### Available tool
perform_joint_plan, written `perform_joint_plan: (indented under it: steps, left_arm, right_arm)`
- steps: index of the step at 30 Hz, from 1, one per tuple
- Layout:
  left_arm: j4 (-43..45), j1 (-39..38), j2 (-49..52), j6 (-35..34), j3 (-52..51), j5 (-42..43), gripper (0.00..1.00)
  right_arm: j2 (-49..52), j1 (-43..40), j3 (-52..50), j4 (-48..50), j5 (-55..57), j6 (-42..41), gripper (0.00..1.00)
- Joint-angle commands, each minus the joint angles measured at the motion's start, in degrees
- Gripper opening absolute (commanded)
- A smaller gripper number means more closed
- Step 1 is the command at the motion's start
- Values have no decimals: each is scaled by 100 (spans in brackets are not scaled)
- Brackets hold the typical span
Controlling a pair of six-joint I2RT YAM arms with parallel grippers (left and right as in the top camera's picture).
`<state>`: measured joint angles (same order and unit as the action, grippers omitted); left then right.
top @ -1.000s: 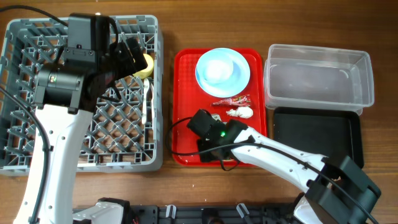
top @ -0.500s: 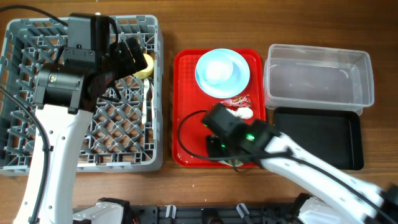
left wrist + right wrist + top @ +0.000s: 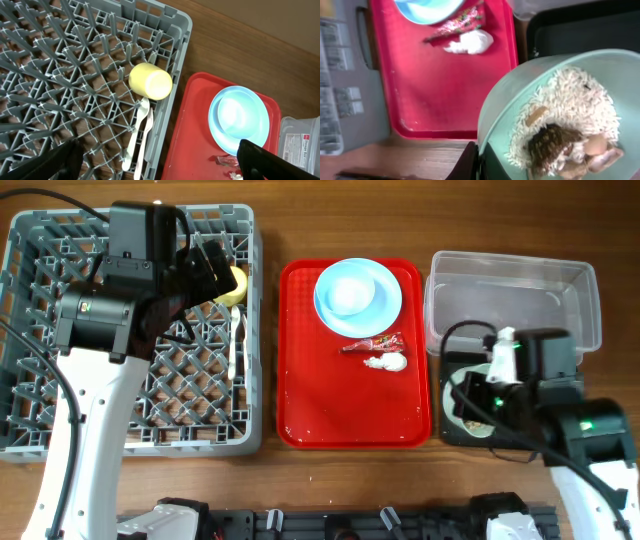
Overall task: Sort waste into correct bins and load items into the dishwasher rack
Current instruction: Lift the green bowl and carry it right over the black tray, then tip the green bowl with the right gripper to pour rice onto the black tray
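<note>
My right gripper [image 3: 487, 392] is shut on the rim of the pale green bowl [image 3: 520, 95], which is tilted above the black tray [image 3: 545, 385]. The bowl holds rice scraps with brown bits [image 3: 575, 112]. The red wrapper [image 3: 375, 343] and the white tissue wad [image 3: 385, 362] lie on the red tray under the light blue plate [image 3: 358, 295]. My left gripper [image 3: 160, 170] is open and empty above the grey rack [image 3: 40, 330]. The yellow cup [image 3: 150, 82] and the white fork and spoon [image 3: 140, 135] lie in the rack's right side.
The clear tub [image 3: 512, 300] stands behind the black tray at the right. The flat red serving tray [image 3: 340, 405] lies between the rack and the bins. Black cables trail from the right arm near the tray's front.
My right arm carried the green bowl from the front of the red tray to the right, over the black tray. The left arm has not moved.
</note>
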<state>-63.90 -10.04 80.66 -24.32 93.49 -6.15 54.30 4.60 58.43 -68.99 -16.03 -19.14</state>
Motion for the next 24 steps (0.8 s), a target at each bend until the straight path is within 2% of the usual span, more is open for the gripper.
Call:
perform_joint_plan:
  steps: [1, 4, 7, 12, 18, 21, 24]
  left_arm:
    - [15, 31, -24, -13, 50, -35, 100]
    - [15, 31, -24, -13, 50, -35, 100]
    - [15, 31, -24, -13, 50, -35, 100]
    - [15, 31, -24, -13, 50, -35, 100]
    - [15, 31, -24, -13, 50, -35, 100]
    - [15, 31, -24, -13, 50, -35, 100]
    - [15, 31, -24, -13, 50, -35, 100]
  right_arm:
    - [55, -1228, 81, -85, -1784, 1421, 4]
    - [640, -2531, 81, -341, -3104, 2586, 4]
    - [1602, -3252, 70, -525, -3827, 3574, 4]
    - [3187, -4273, 70, -780, -4922, 4647, 4]
    - [3812, -5211, 70, -844, -5663, 4688, 4]
    - [3807, -5744, 70, -1167, -5692, 4647, 4]
    - [3810, -6081, 70, -1060, -5431, 4701, 6]
